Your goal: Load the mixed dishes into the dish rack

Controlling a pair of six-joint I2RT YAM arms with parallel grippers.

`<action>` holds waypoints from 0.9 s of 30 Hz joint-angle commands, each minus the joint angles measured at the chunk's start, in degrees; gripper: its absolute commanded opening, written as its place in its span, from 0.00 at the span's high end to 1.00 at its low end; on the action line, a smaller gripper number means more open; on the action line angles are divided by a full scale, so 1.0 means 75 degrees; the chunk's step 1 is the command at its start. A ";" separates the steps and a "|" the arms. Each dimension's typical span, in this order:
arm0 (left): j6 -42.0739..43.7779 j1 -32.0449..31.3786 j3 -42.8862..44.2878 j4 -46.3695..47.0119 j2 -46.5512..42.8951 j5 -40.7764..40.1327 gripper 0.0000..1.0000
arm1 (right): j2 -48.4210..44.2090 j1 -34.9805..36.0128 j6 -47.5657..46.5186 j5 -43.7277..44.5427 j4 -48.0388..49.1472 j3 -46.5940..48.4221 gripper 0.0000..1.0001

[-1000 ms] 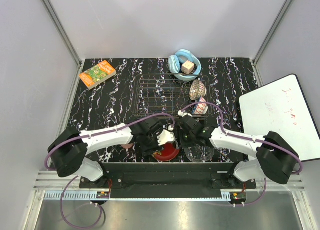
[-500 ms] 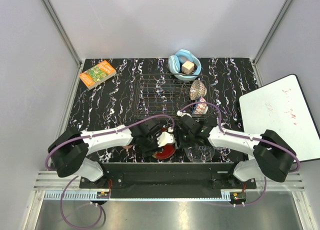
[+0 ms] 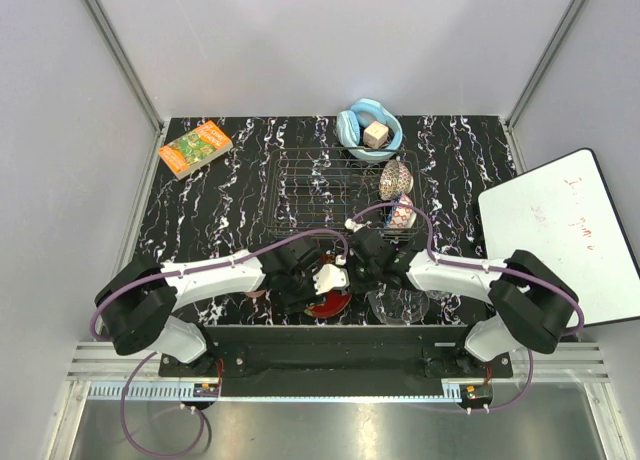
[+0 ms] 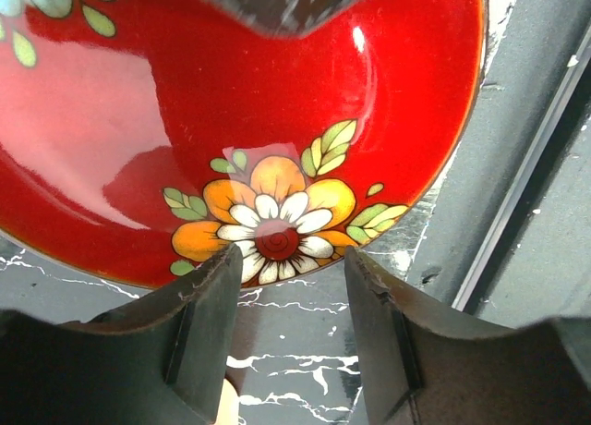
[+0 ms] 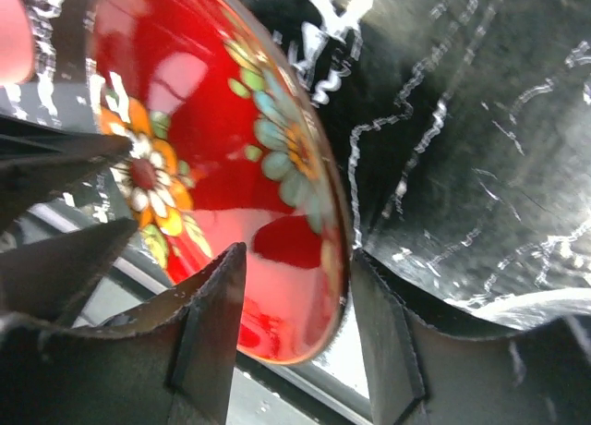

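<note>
The red floral plate sits tilted near the table's front edge. My left gripper stands open at the rim by the orange flower, with bare table between its fingers. My right gripper is open and straddles the opposite rim. One of its fingers touches the rim's underside. The plate's red face shows between the jaws. The clear glass bowl sits just right of the plate and the pink cup peeks out under my left arm. The dish rack holds the brown patterned bowl.
A light-blue bowl with a tan cube stands behind the rack. An orange-green book lies at the back left. A whiteboard leans off the table's right side. A small patterned dish lies at the rack's near right corner.
My right gripper has slid left onto the plate's rim. Less of the plate shows from above. My left gripper has barely moved.
</note>
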 commanded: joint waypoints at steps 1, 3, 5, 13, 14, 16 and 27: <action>0.0229 0.0101 -0.0152 0.0340 -0.0002 -0.0027 0.47 | -0.0003 0.0055 0.0220 -0.0350 0.1081 -0.0025 0.44; 0.0264 0.0113 -0.0140 0.0328 0.0022 -0.0015 0.48 | -0.0097 0.0044 0.0442 -0.0421 0.1376 -0.0270 0.46; 0.0276 0.0124 -0.0128 0.0293 0.0033 0.0008 0.48 | -0.0179 0.0044 0.0618 -0.0480 0.2008 -0.0574 0.48; 0.0276 0.0124 -0.0093 0.0258 0.0069 -0.0003 0.48 | -0.0366 0.0044 0.1134 -0.0679 0.2876 -0.1103 0.87; 0.0264 0.0113 -0.0093 0.0258 0.0069 -0.0003 0.48 | -0.0436 0.0055 0.1135 -0.0691 0.2900 -0.1138 0.93; 0.0229 0.0124 -0.0093 0.0258 0.0069 -0.0050 0.48 | -0.0588 0.0055 0.1181 -0.0644 0.2947 -0.1243 1.00; 0.0053 0.1001 0.1919 -0.2056 -0.1476 -0.0156 0.19 | -0.1327 0.0055 0.0971 -0.0445 0.2376 -0.1315 1.00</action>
